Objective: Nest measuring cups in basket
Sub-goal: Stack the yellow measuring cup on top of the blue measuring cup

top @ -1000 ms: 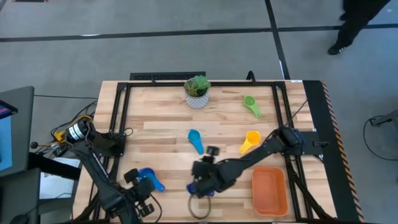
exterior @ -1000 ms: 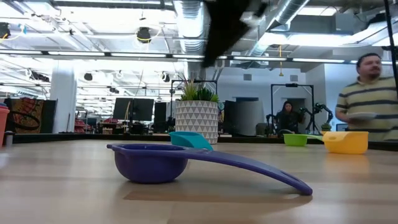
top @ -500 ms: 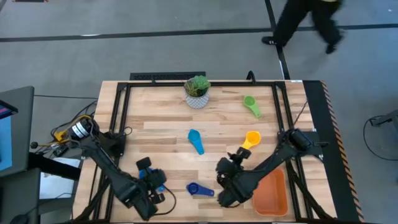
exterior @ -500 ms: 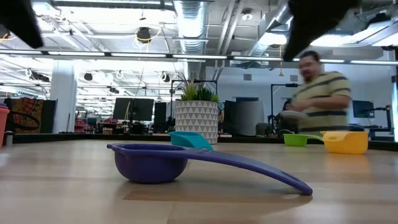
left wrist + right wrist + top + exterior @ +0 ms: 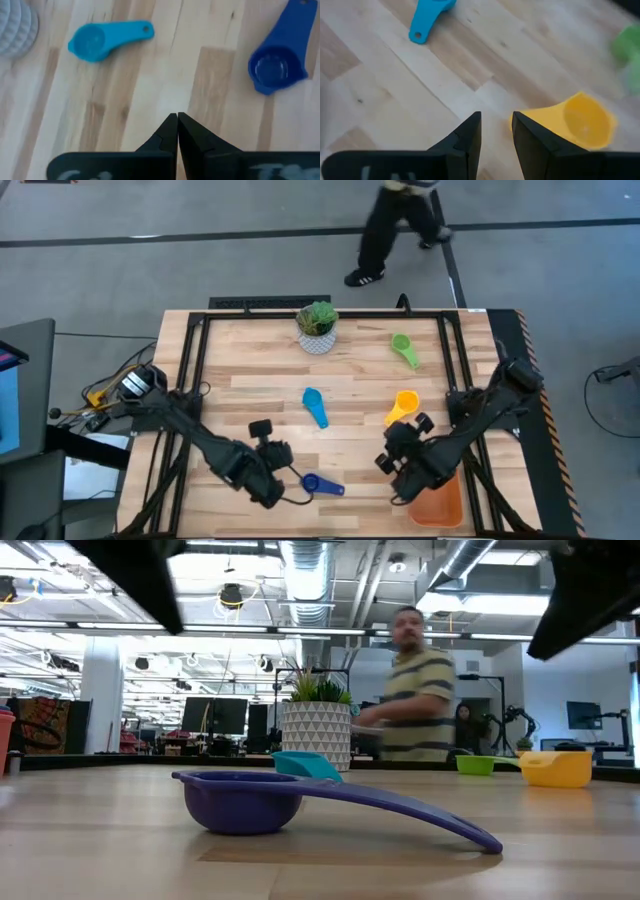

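No text, label, brand, number or sign can be read on anything in these views.
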### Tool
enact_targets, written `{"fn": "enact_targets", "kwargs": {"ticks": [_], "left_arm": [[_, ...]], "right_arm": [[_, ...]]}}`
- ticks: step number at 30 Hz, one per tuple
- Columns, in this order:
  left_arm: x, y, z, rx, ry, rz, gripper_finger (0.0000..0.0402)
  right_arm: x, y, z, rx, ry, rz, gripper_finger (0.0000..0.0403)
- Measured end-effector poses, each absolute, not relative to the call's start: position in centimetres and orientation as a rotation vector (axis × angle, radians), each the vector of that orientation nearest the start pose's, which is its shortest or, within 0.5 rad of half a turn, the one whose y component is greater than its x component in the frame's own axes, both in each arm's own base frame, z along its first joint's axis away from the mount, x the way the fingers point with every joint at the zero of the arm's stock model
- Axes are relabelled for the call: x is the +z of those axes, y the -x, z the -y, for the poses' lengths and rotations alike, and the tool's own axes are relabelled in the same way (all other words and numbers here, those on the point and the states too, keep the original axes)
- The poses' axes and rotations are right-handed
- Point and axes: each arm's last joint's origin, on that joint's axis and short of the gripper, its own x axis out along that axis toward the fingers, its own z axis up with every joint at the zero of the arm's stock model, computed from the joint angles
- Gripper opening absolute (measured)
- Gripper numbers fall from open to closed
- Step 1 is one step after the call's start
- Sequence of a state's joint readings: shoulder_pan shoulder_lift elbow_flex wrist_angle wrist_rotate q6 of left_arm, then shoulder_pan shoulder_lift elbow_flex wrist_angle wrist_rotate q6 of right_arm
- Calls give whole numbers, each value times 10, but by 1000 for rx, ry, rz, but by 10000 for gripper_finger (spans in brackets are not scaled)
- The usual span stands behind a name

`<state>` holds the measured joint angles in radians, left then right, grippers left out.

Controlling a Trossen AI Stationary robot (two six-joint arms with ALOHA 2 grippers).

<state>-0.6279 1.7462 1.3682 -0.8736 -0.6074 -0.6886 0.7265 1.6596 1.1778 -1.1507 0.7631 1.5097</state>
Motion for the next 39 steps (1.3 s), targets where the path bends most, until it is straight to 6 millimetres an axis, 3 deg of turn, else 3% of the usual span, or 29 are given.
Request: {"fn": "enact_targets", "kwargs": {"ticks": [5,11,21,24,33,39], "left_arm": [[245,-308,174,287,-142,-896,1],[253,-335,154,259,-165,-787,1],[259,-361,120,291,-138,-698,1],[253,-363,113,299,-119,-687,1],[209,-356,92,326,-27,-733,1],[202,-354,87,341,-10,-734,1]], "right_arm": [[209,-211,-159,-745,-388,-841,131],[197,-208,-152,-607,-525,-885,114],[207,-179,-111,-802,-494,-966,96],[206,-171,-93,-855,-506,-986,95],[190,-153,-46,-913,-627,-1088,95],[195,-148,-26,-948,-669,-1048,110]]}}
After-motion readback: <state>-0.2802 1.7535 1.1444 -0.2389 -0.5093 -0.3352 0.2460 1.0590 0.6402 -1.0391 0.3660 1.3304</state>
